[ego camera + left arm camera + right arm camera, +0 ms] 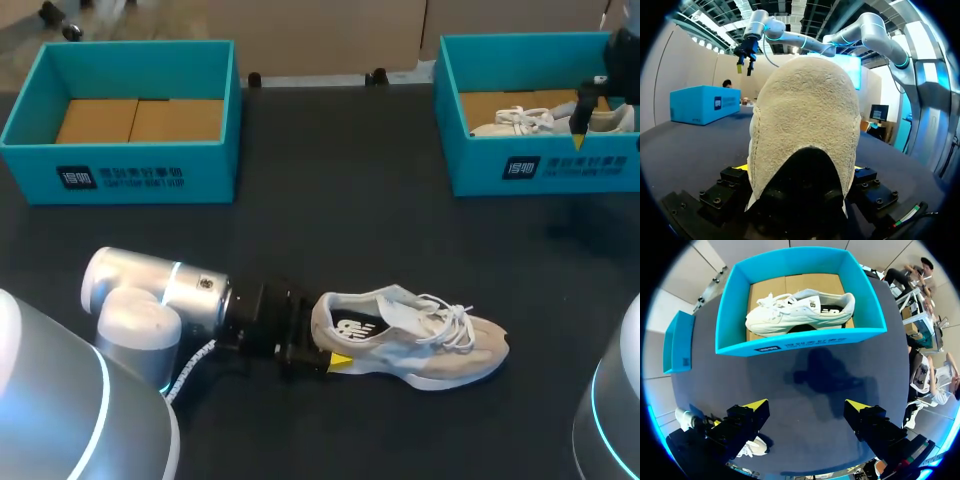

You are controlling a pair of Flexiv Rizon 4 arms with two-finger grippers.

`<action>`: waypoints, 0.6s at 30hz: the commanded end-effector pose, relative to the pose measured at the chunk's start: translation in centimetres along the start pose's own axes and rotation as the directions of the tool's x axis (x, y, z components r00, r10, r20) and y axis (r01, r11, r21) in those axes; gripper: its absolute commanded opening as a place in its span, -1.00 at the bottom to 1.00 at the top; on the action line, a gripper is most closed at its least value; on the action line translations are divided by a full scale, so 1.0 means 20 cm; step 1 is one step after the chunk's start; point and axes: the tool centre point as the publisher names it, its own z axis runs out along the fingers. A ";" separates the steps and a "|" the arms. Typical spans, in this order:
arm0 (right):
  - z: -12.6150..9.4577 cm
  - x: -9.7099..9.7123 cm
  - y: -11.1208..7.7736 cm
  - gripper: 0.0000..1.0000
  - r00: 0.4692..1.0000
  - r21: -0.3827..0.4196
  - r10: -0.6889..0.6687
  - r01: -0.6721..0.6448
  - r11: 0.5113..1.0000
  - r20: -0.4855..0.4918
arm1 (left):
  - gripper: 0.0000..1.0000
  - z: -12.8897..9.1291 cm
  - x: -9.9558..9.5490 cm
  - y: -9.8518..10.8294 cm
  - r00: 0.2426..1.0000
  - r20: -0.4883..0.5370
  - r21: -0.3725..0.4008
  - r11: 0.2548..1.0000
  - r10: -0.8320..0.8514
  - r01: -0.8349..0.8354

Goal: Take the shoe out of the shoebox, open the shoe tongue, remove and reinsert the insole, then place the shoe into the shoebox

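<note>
The left tool (330,345) lies low on the dark desk (330,200). It is closed on the heel of the beige and grey suede sneaker with white laces (420,345); in the left wrist view the heel fills the space between both fingers. This shoe stands on its sole on the desk, out of any box, with the toe pointing away from the tool.

The grip is only at the soft heel collar. If the shoe is lifted so, the long front part may hang down or turn, and the heel may slip out. The loose laces could also catch on a box wall.

Farther away, the right tool (807,412) hangs above the right turquoise cardboard shoebox (790,342). Its fingers are wide apart and hold nothing. A white sneaker (800,310) lies inside that box, so the two shoes might be confused. This tool is also well apart from the beige shoe, whose tongue and insole probably need a second tool.

The left turquoise shoebox (130,170) shows its brown cardboard floor. Both boxes carry a dark square mark and pale characters on the front wall, and each shoe has a dark logo. None of this is clear enough to read.
</note>
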 end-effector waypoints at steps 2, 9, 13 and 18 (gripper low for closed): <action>0.00 0.00 0.00 1.00 1.000 -0.002 0.000 0.000 1.000 -0.001 | -1.00 0.00 0.00 0.00 1.000 -0.001 -0.002 1.000 0.000 0.000; 0.00 0.00 0.00 1.00 1.000 -0.002 0.000 0.000 1.000 -0.001 | -1.00 0.00 0.00 0.00 1.000 -0.001 -0.002 1.000 0.000 0.000; -0.04 0.11 -0.05 1.00 0.999 -0.004 0.038 -0.038 0.999 -0.020 | -1.00 0.00 0.00 0.00 1.000 -0.001 -0.002 1.000 0.000 0.000; -0.06 0.24 -0.19 1.00 0.994 -0.024 0.103 -0.105 0.994 -0.043 | -1.00 0.00 0.00 0.00 1.000 -0.001 -0.002 1.000 0.000 0.000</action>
